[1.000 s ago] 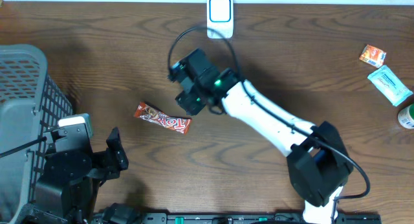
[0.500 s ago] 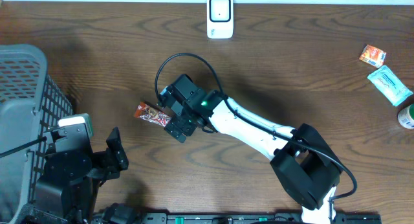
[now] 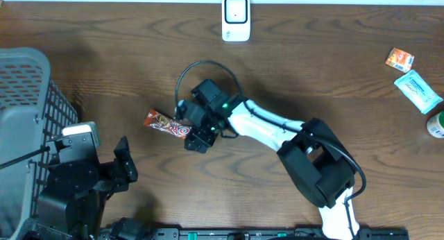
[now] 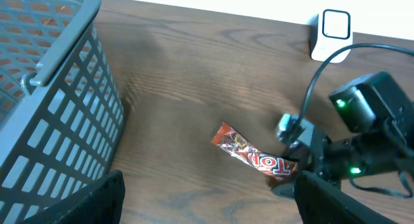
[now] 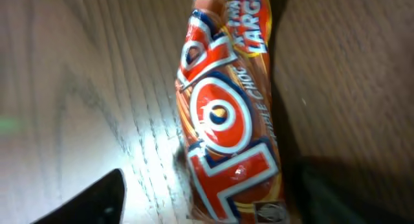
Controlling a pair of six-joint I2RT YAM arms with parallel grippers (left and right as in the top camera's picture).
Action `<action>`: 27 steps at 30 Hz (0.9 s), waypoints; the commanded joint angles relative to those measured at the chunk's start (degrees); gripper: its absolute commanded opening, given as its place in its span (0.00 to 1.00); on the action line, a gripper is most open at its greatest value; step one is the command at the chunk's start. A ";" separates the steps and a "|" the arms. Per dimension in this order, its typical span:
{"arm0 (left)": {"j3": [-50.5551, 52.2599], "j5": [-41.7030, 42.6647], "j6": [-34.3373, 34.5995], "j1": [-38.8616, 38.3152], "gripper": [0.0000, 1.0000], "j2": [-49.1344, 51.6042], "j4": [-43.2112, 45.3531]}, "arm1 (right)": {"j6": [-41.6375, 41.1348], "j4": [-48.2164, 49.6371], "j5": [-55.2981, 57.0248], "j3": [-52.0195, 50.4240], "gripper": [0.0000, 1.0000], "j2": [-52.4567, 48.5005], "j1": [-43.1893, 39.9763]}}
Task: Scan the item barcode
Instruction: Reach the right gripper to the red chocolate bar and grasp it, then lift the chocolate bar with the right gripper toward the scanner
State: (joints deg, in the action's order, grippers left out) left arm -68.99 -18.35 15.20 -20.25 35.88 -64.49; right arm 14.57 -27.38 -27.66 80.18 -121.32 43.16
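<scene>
A shiny red and orange candy bar (image 3: 166,123) lies flat on the brown wooden table (image 3: 333,73). It is well apart from the small white scanner box (image 3: 236,18), closer to the robot and a bit to the scanner's left. The right gripper (image 3: 189,131) sits low over the end of the bar nearest the scanner. Its fingers are apart, one on each side of the bar. The left gripper (image 4: 207,201) is far from the scanner, beside a grey plastic basket (image 3: 28,94). Its fingers are wide apart and hold nothing.
</scene>
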 commanded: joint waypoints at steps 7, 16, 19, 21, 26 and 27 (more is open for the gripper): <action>0.02 -0.59 0.50 0.26 0.84 -0.09 -0.02 | 0.48 -1.51 -11.72 -0.48 0.53 -2.45 -4.83; 0.02 -0.59 0.50 0.26 0.84 -0.09 0.00 | 0.46 0.22 -9.40 -0.50 0.64 -3.50 -2.80; 0.02 -0.59 0.50 0.26 0.84 -0.09 -0.02 | -0.87 1.36 -6.99 -0.48 0.59 -5.95 -2.32; 0.02 -0.59 0.50 0.26 0.84 -0.07 -0.02 | -1.55 2.01 -6.95 -0.48 0.53 -7.87 -2.34; 0.02 -0.59 0.50 0.26 0.84 -0.07 -0.02 | -4.31 3.30 -6.95 0.15 0.10 -9.29 -3.10; 0.02 -0.59 0.50 0.26 0.84 -0.09 -0.02 | -5.05 2.80 -6.95 0.87 0.01 -9.22 -3.39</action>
State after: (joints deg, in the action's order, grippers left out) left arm -68.99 -18.35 15.20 -20.25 35.88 -64.49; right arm 12.05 -22.76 -39.51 81.67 -126.61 40.12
